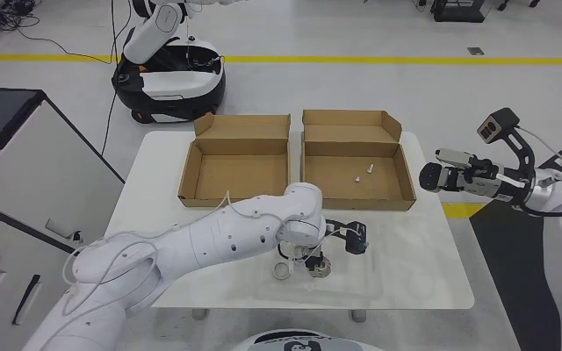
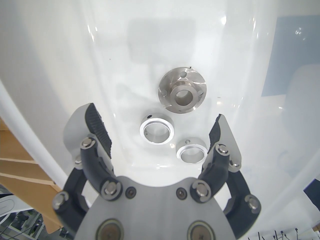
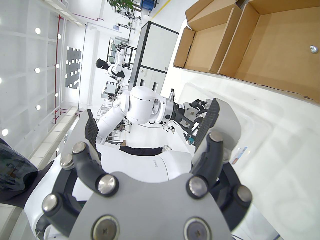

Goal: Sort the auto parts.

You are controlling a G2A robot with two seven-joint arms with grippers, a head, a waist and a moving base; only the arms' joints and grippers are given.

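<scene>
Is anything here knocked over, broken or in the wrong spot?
Nothing stands out. The flanged hub, the larger ring and the smaller ring lie flat in the clear tray below the open left claw, and two small parts sit in one cardboard box. No damage shows.

Left gripper (image 2: 156,114) points down, jaws apart; right gripper (image 3: 152,109), held aside, points nearly sideways, jaws also apart.

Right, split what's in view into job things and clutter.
Job: flanged hub, large collar, small collar, clear tray, empty box, box with two small parts, open left tool.
Lying about: cabinet, another robot's base.
</scene>
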